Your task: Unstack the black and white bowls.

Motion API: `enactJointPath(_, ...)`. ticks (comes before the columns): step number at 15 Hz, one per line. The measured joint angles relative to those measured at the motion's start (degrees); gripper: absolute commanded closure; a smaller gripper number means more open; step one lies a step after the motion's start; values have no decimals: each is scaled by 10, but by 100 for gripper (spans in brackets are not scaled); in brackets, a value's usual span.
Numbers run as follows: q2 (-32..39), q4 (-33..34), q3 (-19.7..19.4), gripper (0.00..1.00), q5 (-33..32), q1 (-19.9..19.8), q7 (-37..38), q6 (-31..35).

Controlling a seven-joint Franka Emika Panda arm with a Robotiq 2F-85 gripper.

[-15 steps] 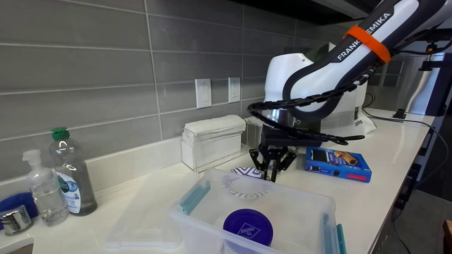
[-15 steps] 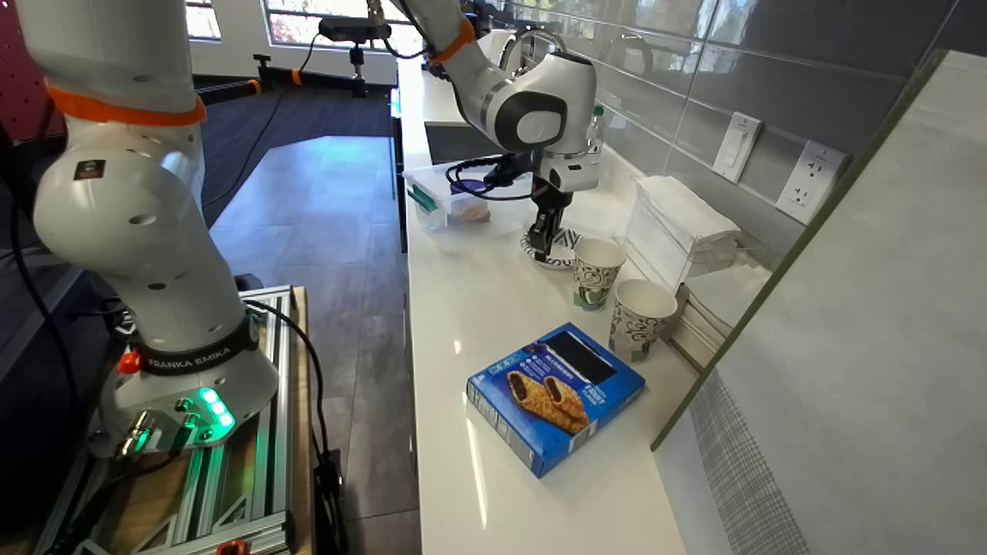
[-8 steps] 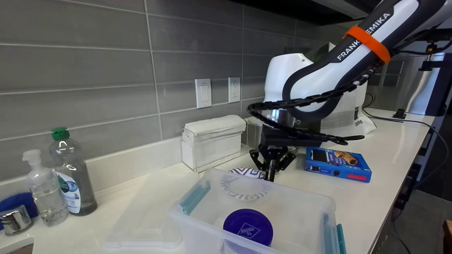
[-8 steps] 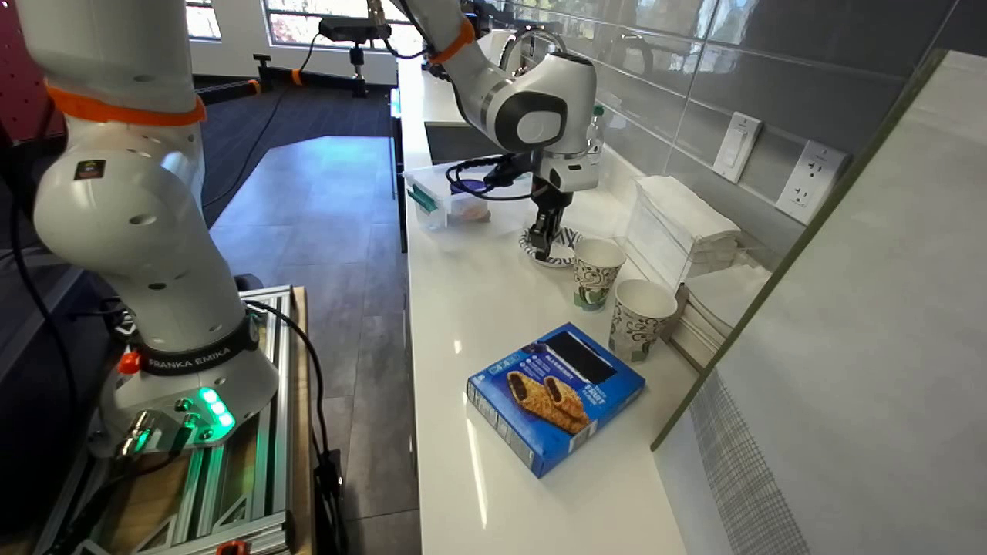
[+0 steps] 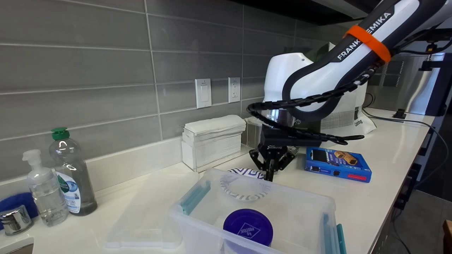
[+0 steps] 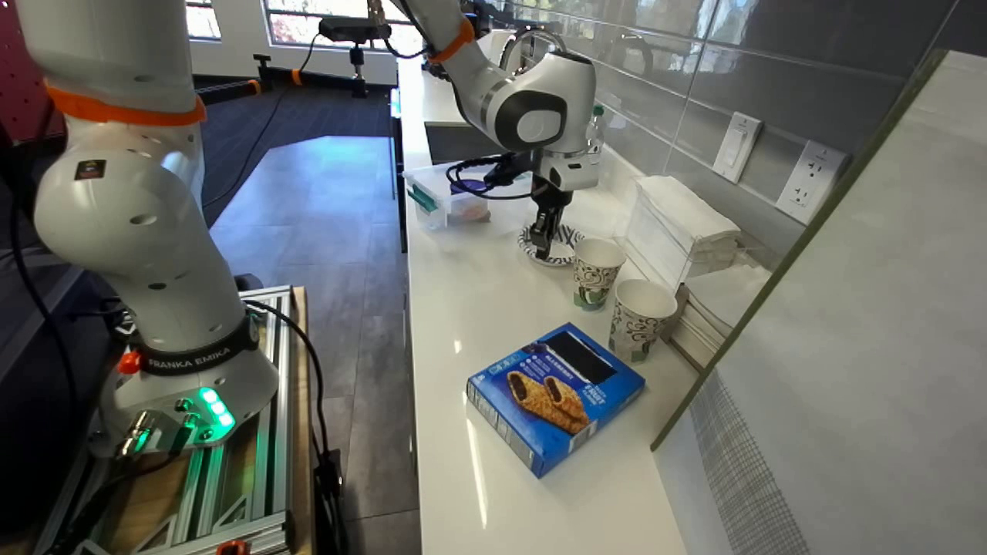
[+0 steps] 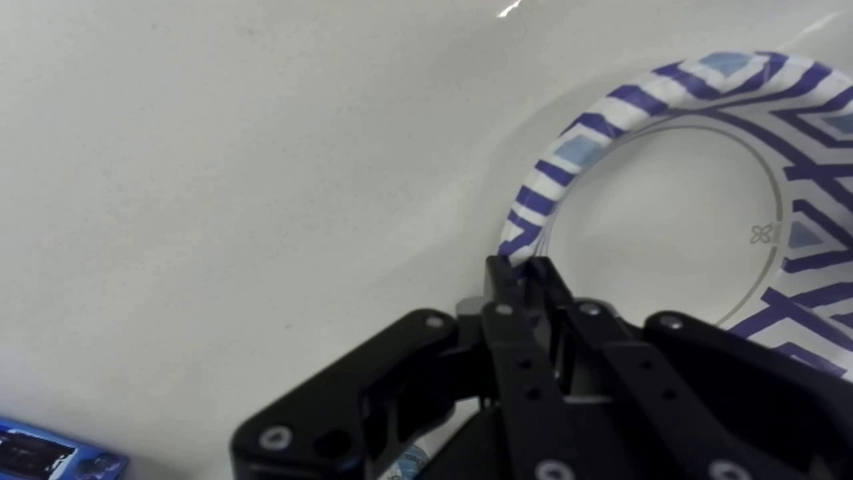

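The black and white bowls [image 7: 666, 220] are nested, shallow and round, with a dark zigzag and striped rim. They sit upright on the white counter and show in both exterior views [image 5: 243, 172] [image 6: 569, 236]; part is seen through the clear bin. I cannot make out a separate second rim. My gripper [image 7: 523, 267] points down at the bowls' edge, one finger inside and one outside. Its jaws are drawn close together with the rim between them. I cannot tell whether one or both rims are pinched. The gripper also shows in both exterior views [image 5: 269, 178] [image 6: 542, 253].
A clear plastic bin [image 5: 300, 197] with a dark blue lidded jar [image 5: 248, 227] stands beside the bowls. Two patterned cups [image 6: 596, 274] [image 6: 640, 320] stand close by. A blue snack box [image 6: 555, 393] lies on the counter. A napkin holder [image 5: 215, 144] stands by the wall.
The gripper's jaws have closed from apart to nearly together on the bowl rim. The bowls have shifted slightly left in both exterior views. The arm has barely moved.
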Motion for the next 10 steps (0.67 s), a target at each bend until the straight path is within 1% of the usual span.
enactJointPath(1, 0, 0, 0, 90, 0, 0, 0, 0)
enactJointPath(2, 0, 0, 0, 81, 0, 0, 0, 0)
enactJointPath(3, -1, 0, 0, 78, 0, 0, 0, 0)
enactJointPath(4, -1, 0, 0, 71, 0, 0, 0, 0)
enactJointPath(5, -1, 0, 0, 70, 0, 0, 0, 0)
enactJointPath(6, -1, 0, 0, 66, 0, 0, 0, 0)
enactJointPath(7, -1, 0, 0, 68, 0, 0, 0, 0)
enactJointPath(10, -1, 0, 0, 69, 0, 1, 0, 0)
